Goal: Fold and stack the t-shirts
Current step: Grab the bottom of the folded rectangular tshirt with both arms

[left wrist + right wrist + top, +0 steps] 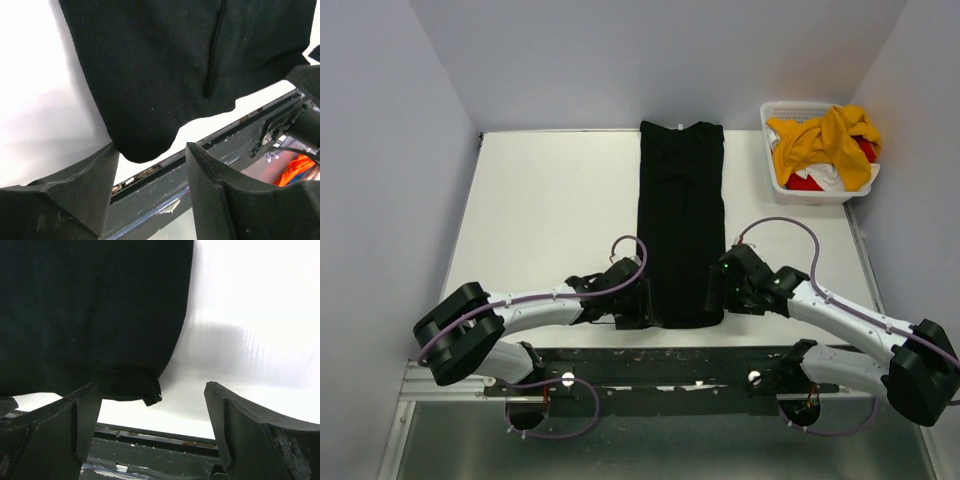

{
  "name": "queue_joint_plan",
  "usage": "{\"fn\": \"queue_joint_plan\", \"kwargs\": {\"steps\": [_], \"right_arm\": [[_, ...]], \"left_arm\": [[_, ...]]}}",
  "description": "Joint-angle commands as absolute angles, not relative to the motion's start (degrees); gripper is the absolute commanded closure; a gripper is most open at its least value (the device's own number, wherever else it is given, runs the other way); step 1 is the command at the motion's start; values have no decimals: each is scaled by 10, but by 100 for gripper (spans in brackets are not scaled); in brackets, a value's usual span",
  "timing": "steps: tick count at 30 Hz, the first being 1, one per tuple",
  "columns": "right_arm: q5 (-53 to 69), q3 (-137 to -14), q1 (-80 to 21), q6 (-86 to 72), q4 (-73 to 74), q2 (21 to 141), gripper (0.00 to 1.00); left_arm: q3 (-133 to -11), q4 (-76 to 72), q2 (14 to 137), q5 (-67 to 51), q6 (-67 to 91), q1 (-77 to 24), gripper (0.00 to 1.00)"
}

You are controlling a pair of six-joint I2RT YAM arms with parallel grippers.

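The black t-shirt point(681, 220) lies flat on the white table as a long narrow strip from the back edge to near the front edge. My left gripper point(638, 312) is at its near left corner, open, with the rounded corner of the black t-shirt point(150, 80) just beyond the fingertips. My right gripper point(713, 295) is at its near right corner, open, with the hem corner of the black t-shirt point(90, 315) just beyond the left finger. A mustard-yellow t-shirt point(825, 140), a red t-shirt point(805, 182) and a white t-shirt point(828, 176) lie bunched in the basket.
A white slatted basket point(772, 120) stands at the table's back right corner. The dark metal rail point(670, 365) runs along the table's near edge, also in the left wrist view point(165, 195). Grey walls enclose the table on three sides.
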State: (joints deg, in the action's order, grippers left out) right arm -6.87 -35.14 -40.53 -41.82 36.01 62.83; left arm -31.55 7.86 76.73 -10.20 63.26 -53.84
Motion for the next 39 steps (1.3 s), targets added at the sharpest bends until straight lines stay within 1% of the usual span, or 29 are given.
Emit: {"fn": "queue_joint_plan", "kwargs": {"steps": [1,2,3,4,5,8,9,10,11,14,17,19,24,27,30,34,39], "right_arm": [[-55,-323,-406,-469,341,611,10],[-42,-318,-406,-474,334,615,11],[-32,-310,-406,-479,328,616,15],[-23,-304,-406,-483,324,617,23],[-20,-300,-406,-485,326,616,28],[-44,-284,-406,-500,346,595,46],[-57,-278,-406,-503,351,587,53],[-65,-270,-406,-512,352,581,62],[-58,-265,-406,-519,345,575,69],[-30,-241,-406,-529,322,568,82],[-7,-216,-405,-534,299,563,99],[15,-207,-407,-546,314,551,99],[37,-191,-407,-588,380,453,99],[79,-169,-406,-598,352,423,99],[109,-155,-407,-597,315,421,99],[84,-189,-408,-568,322,410,99],[40,-235,-408,-540,313,406,99]], "left_arm": [[-319,139,809,-28,647,-551,47],[-320,139,812,-27,648,-551,51],[-320,137,817,-27,649,-551,54],[-320,138,820,-27,652,-551,58],[-320,140,823,-25,654,-551,65],[-313,135,829,-23,660,-551,81],[-311,135,831,-22,661,-551,87],[-312,137,833,-21,662,-551,95],[-312,138,834,-20,662,-551,100],[-310,135,835,-24,663,-550,100],[-305,122,829,-33,664,-551,100],[-300,121,820,-39,667,-551,100],[-267,127,758,-32,681,-566,100],[-251,86,726,-34,697,-600,100],[-266,88,722,-21,692,-624,100],[-288,95,715,-14,677,-626,100],[-351,142,705,11,638,-605,100]]}}
